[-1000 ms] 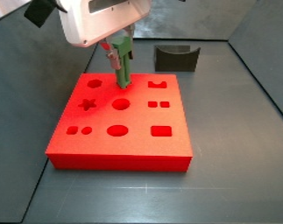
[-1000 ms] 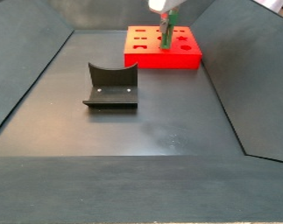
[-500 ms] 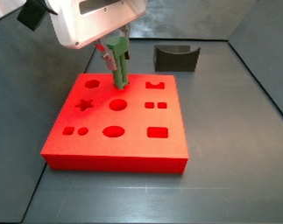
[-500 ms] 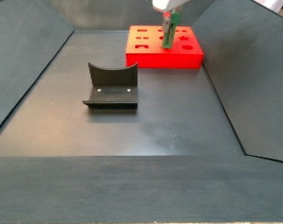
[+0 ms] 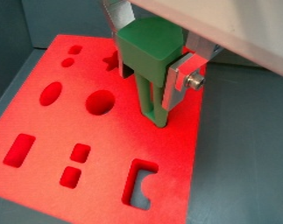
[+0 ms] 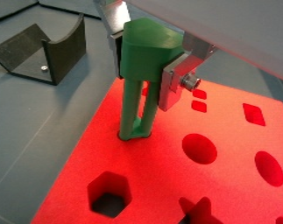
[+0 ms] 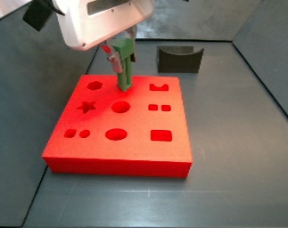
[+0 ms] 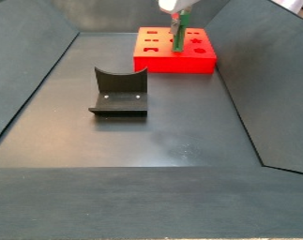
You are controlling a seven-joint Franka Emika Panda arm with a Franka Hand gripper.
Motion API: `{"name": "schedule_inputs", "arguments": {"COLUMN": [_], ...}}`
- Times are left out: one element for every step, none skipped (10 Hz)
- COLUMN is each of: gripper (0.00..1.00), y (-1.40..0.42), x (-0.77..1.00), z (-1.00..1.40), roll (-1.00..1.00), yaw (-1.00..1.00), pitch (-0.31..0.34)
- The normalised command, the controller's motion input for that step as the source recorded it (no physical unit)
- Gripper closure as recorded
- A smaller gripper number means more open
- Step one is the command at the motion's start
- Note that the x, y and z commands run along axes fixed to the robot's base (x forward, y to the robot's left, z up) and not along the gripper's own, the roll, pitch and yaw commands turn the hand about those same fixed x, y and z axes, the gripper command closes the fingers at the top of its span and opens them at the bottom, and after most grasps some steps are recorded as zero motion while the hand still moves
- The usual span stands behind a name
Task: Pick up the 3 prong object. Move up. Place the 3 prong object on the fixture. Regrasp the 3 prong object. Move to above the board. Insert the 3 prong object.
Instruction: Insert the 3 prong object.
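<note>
Insertion step in hand, judging by pose. Wrist views: tool (image 5: 167, 74) clamped on 3 prong object (image 5: 152, 61), peg upright, lower end touching board (image 5: 96, 140) top, seemingly at its three small holes. Side views: tool (image 7: 119, 55) stood over board's far edge; fixture (image 8: 117, 92) empty, well apart on surface (image 8: 166, 141). Next move likely: press straight down, then release.
</note>
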Motion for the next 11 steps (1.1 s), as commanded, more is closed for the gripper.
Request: {"name": "schedule_inputs", "arguments": {"gripper": [1.0,1.0,1.0,1.0,1.0,1.0,1.0,1.0,1.0,1.0,1.0], "y": [0.0,0.0,0.0,0.0,0.0,0.04,0.0,0.02,0.0,0.03,-0.04], "x": [0.33,0.17,0.0,0.0,0.0,0.13,0.17,0.0,0.04,0.14,0.0], "z": [-0.65,-0.31,0.0,0.0,-0.13,-0.19,-0.21,0.0,-0.04,-0.06,0.0], "roll": [0.2,0.0,0.0,0.0,0.0,-0.04,-0.01,-0.02,0.0,-0.03,0.03], "yaw": [-0.09,0.0,0.02,0.0,0.0,-0.04,-0.04,-0.01,0.0,-0.02,0.03], "pitch": [0.223,0.021,0.0,-0.01,-0.051,-0.051,-0.073,0.0,0.0,0.0,-0.027]}}
